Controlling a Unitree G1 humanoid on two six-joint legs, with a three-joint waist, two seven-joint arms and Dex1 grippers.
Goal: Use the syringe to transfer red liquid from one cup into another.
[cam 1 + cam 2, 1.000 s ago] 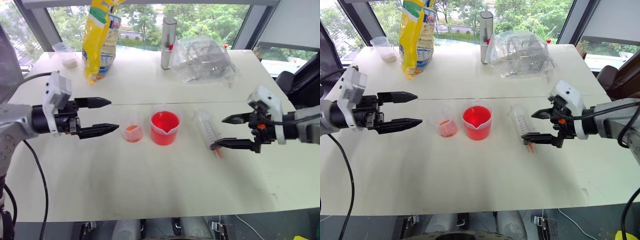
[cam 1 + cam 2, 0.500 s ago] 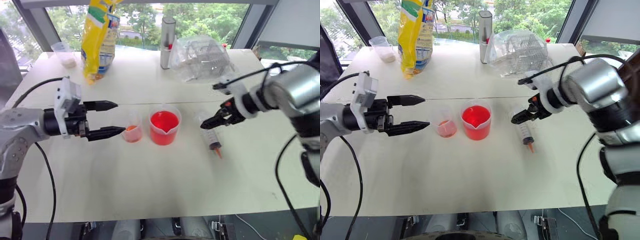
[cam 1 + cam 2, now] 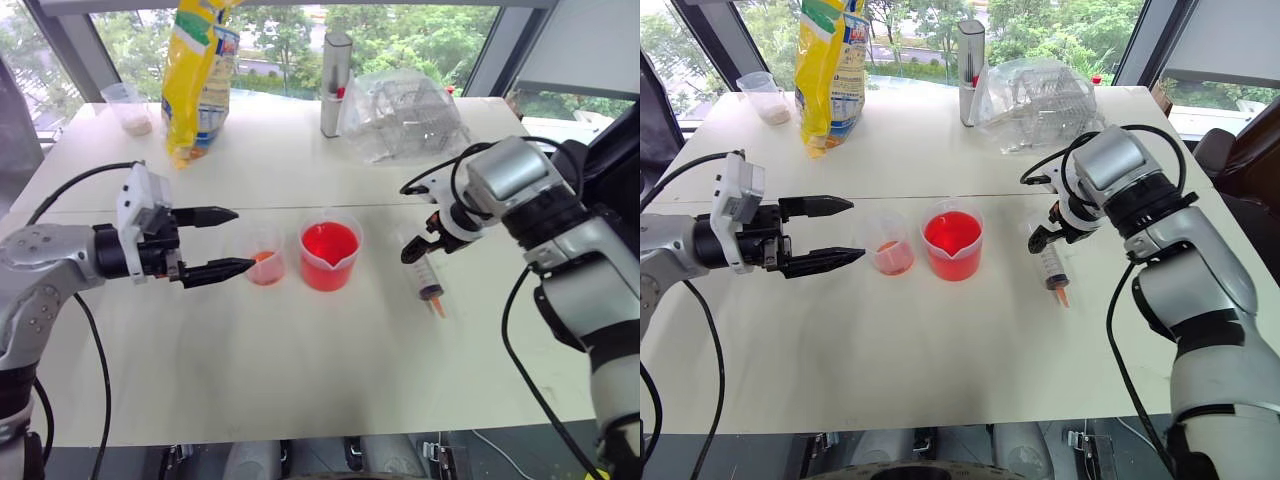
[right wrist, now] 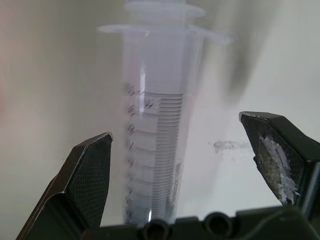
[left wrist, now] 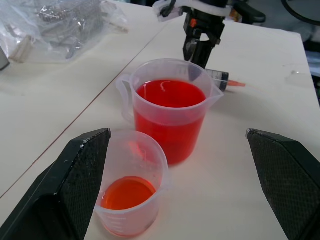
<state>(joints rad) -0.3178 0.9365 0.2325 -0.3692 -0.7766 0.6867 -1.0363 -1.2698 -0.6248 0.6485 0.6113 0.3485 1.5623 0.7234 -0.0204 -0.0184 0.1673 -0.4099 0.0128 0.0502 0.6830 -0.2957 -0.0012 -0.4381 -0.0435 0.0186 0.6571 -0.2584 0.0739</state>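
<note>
Your syringe lies flat on the white table, just right of the spouted beaker, its orange tip pointing toward the near edge. The beaker is well filled with red liquid, and the smaller cup just to its left holds only a shallow orange-red layer. Your right gripper points steeply down over the far part of the barrel; in the right wrist view its fingers stand wide apart on either side of the barrel, not yet touching it. Your left gripper hangs level left of the small cup, jaws spread and empty. So the job has hardly begun: you have yet to grasp the syringe, draw and discharge. Compared with a second ago, your right gripper has swung from a level pose near the syringe's tip to this downward one over the barrel, while your left has barely shifted.
</note>
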